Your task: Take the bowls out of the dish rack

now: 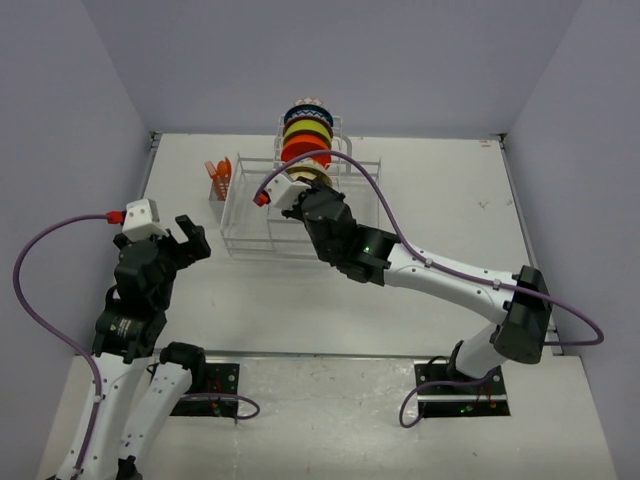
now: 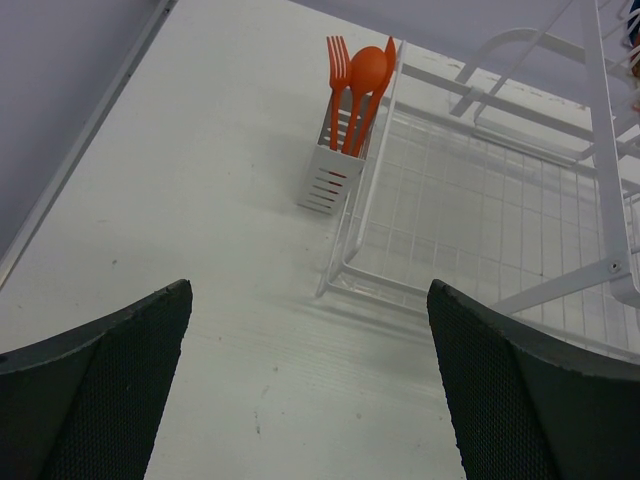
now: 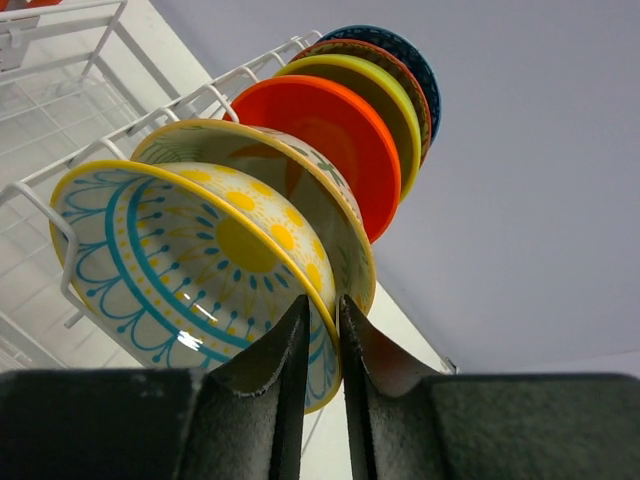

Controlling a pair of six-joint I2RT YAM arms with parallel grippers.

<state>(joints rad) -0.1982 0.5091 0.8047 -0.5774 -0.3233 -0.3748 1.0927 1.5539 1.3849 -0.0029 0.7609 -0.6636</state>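
The right gripper [image 3: 320,305] pinches the rim of the front cream bowl [image 3: 200,260], which stands on edge in the dish rack [image 1: 250,235] by the surface's [image 1: 450,200] far edge, with the other bowls [image 3: 330,130] packed close behind it. The left gripper [image 2: 308,290] gapes wide, facing the utensil cup [image 2: 328,175].

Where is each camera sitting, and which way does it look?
Top: high behind the robot, looking down at the table; left arm and right arm show.
Left wrist: on the left arm, facing the dish rack and utensil cup; open left claw shows.
Right wrist: looks up along the bowls; right claw pinches the front bowl.
Top and left wrist share the dish rack and utensil cup.
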